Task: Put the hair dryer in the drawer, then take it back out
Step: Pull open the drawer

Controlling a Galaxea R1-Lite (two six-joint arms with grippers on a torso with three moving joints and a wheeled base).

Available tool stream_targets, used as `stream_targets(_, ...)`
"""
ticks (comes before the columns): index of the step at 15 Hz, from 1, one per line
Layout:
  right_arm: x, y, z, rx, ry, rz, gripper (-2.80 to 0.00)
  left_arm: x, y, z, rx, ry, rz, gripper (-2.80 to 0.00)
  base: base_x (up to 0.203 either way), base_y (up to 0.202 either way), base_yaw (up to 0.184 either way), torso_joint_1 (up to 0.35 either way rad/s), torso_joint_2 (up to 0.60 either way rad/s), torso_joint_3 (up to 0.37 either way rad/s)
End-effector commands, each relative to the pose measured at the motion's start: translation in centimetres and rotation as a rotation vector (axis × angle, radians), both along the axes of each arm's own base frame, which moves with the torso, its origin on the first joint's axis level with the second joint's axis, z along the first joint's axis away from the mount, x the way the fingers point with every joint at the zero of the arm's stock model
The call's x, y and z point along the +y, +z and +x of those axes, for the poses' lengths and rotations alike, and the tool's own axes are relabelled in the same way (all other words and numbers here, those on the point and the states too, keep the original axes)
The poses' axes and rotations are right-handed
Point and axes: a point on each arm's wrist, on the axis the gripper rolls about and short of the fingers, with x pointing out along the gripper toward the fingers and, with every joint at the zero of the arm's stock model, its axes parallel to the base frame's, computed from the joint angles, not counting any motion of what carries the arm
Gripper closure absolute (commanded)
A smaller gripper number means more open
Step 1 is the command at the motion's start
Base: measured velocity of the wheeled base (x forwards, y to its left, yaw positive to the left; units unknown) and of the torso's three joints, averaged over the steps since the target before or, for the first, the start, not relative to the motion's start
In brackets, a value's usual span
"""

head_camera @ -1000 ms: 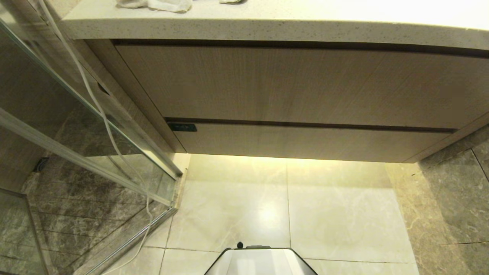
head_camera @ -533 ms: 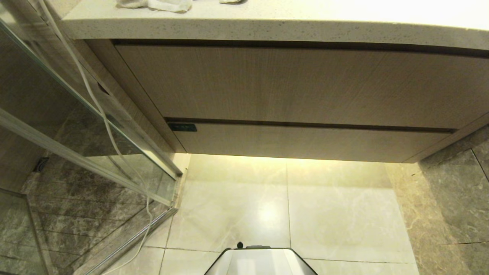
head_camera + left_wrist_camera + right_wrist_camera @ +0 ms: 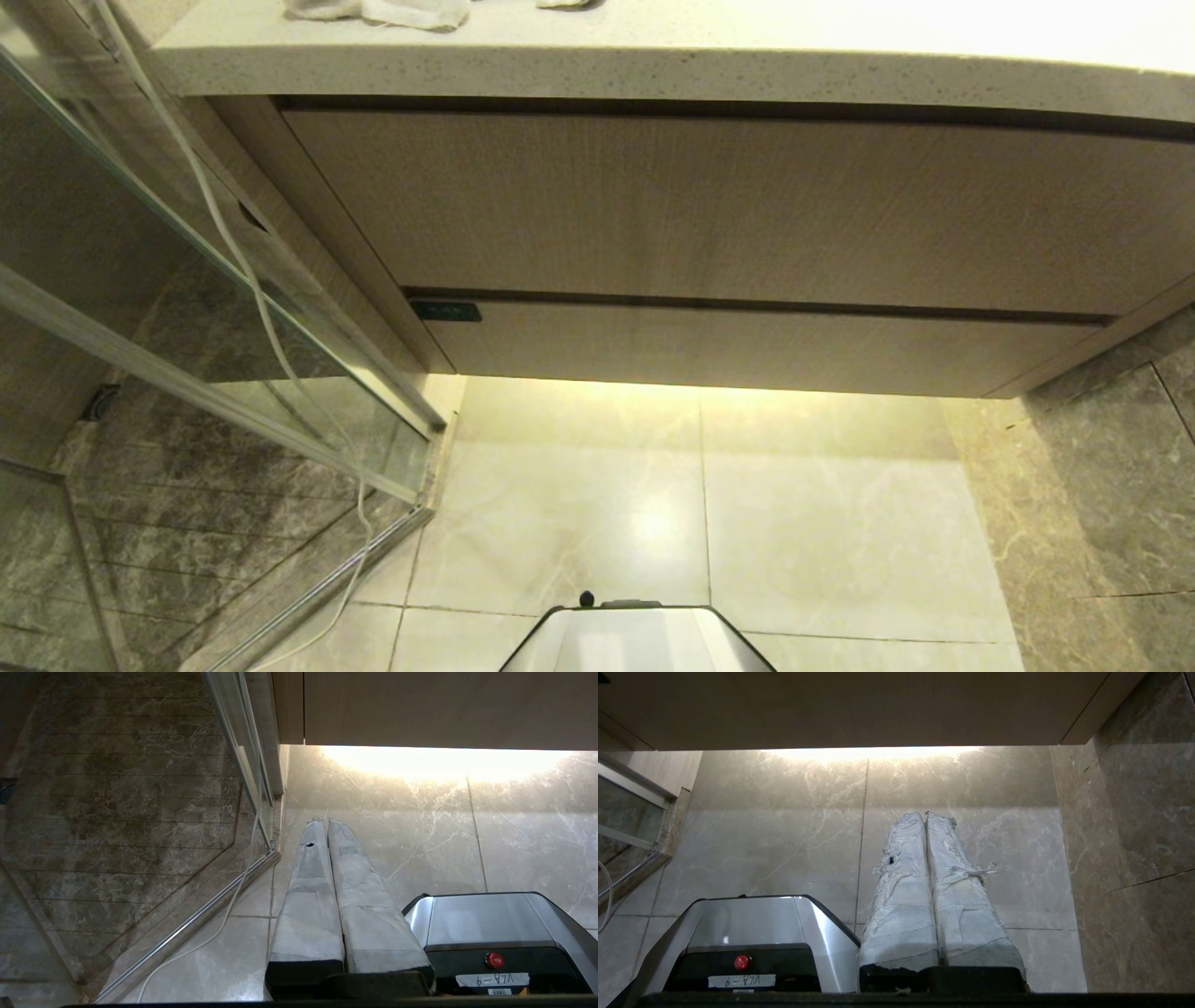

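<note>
At the far left of the head view a glass shower screen (image 3: 187, 308) stands with a thin white cable (image 3: 252, 280) hanging down along it to the floor. Right of it the vanity spreads across the picture: a speckled stone countertop (image 3: 653, 70) with a crumpled white cloth (image 3: 383, 11) at its back edge, a tall wood panel (image 3: 709, 201) beneath, and under that the drawer (image 3: 747, 345), fully shut, its small dark label (image 3: 446, 311) at the left end of the front. The hair dryer is in none of the views, so where it lies cannot be told. The left gripper (image 3: 327, 823) hangs low over the pale floor tiles (image 3: 822, 523) beside the robot's base (image 3: 486, 924), its wrapped fingers pressed together and empty; the right gripper (image 3: 925, 816) hangs likewise on the other side, fingers together, holding nothing. The task looks barely begun: the next move probably calls for one arm rising to the drawer's upper edge and pulling it open, and the dryer must first be found.
</note>
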Motion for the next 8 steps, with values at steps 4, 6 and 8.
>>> stream_targets(4,0.00,-0.03,0.03,0.003,0.000,0.000,0.00,0.00,-0.04,0.01,0.001,0.000,0.000,0.00,0.000,0.000,0.000,0.000,0.00,0.000)
stream_targets(6,0.00,-0.03,0.03,0.003,0.000,0.000,0.00,0.00,-0.04,0.01,0.001,0.000,0.000,0.00,0.000,0.000,0.000,0.000,0.00,0.000)
stream_targets(8,0.00,-0.03,0.03,0.003,0.000,0.000,0.00,0.00,-0.04,0.01,0.001,0.000,0.000,0.00,0.000,0.000,0.000,0.000,0.00,0.000)
